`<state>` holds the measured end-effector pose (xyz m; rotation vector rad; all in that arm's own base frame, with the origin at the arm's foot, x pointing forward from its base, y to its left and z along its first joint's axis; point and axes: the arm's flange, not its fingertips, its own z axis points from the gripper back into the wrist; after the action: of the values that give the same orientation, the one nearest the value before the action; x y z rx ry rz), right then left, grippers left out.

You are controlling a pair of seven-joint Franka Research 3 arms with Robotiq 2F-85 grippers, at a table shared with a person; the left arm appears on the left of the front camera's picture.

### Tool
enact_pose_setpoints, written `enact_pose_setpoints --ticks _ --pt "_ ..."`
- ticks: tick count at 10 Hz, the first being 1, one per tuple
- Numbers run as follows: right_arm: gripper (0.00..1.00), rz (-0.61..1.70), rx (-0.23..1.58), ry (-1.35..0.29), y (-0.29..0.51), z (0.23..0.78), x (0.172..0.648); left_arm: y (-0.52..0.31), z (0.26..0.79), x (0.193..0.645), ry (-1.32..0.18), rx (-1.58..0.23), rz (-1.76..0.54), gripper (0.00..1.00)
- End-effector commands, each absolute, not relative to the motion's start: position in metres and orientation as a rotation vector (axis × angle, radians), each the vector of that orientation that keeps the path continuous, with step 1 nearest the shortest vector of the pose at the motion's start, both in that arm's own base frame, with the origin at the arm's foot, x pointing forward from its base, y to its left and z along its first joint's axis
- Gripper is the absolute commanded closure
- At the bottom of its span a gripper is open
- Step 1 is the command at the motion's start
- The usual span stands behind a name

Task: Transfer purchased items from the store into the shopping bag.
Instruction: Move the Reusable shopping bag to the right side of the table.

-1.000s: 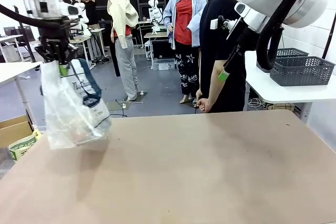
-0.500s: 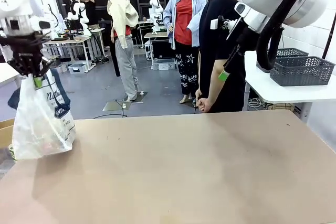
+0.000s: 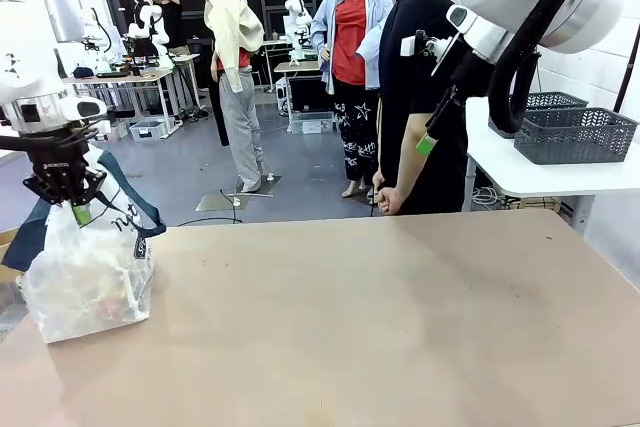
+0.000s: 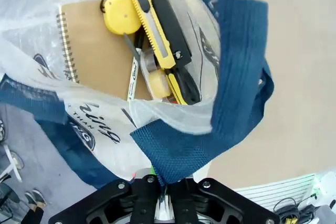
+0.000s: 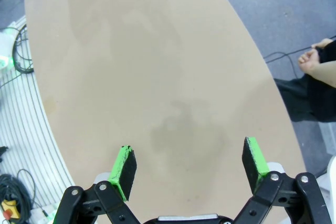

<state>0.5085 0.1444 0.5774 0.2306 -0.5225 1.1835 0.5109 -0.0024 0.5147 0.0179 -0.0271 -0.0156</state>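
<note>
With items lying inside the bag, the left gripper pinched its handle; the right gripper stood spread, packing apparently finished.

I see the bench bare from middle to right; only the shopping bag blocks its left edge.

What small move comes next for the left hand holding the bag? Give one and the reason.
Probably open the left hand and let go of the navy strap. The shopping bag sits on the table near its left edge, and inside it lie a spiral notebook, a yellow utility knife and a yellow tape measure. The right hand hangs open over bare table.
</note>
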Motion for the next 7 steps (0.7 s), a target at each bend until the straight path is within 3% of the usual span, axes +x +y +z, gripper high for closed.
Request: enact_pose_setpoints --ticks 1,5,7 --pt "0.00 1.187 0.227 -0.511 0.1436 0.5778 0.5082 -0.0031 0.5262 0.5175 -0.050 0.051 -0.009 1.00" --pt "0.00 1.187 0.227 -0.511 0.1436 0.5778 0.5082 -0.0031 0.5262 0.5175 -0.050 0.051 -0.009 1.00" --pt "0.00 1.187 0.227 -0.511 0.1436 0.5778 0.5082 -0.0073 0.5345 0.5128 -0.071 0.045 -0.030 0.62"
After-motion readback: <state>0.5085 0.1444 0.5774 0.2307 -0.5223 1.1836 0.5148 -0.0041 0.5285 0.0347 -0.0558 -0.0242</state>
